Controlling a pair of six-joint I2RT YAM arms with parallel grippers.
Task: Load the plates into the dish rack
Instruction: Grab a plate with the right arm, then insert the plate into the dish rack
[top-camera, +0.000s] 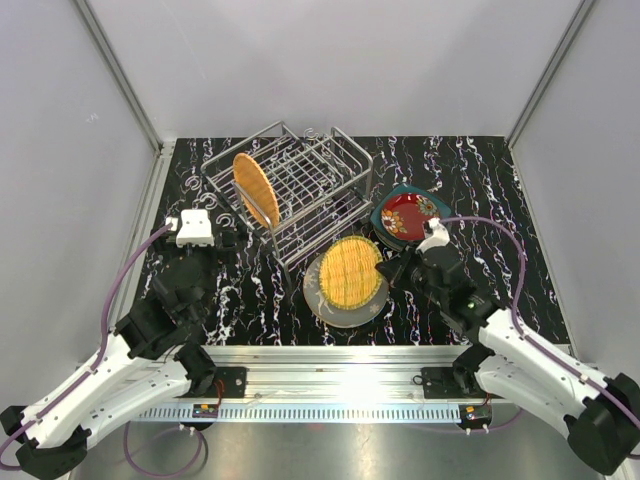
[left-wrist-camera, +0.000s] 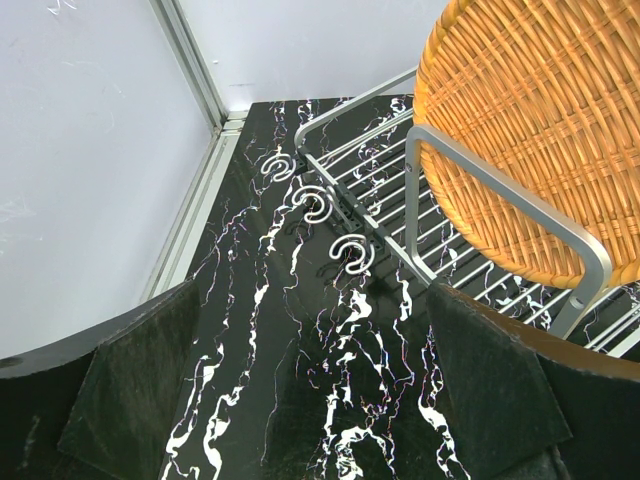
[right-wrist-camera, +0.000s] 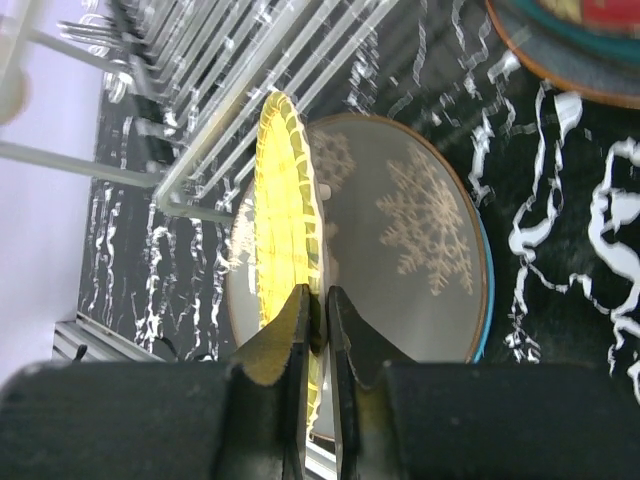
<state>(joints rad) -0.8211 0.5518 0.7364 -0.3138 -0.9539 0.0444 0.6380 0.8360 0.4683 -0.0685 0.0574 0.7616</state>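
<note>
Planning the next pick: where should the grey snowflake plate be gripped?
Probably take the grey plate by its rim on the edge facing the right arm, coming from that side. It lies flat, face up, so only the thin rim fits a pincer, and the dish rack crowds its far-left edge. The woven plate, clamped in the right pincer, must clear first.

orange plate (top-camera: 255, 188) upright in dish rack (top-camera: 320, 180); yellow woven plate (top-camera: 350, 272) tilted beside.

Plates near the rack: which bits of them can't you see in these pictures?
Grey plate: top view, mostly covered by the tilted yellow woven plate.
Dark plate under the red plate: top view, only its rim shows.
Orange plate: left wrist view, cut off by picture edges.
</note>
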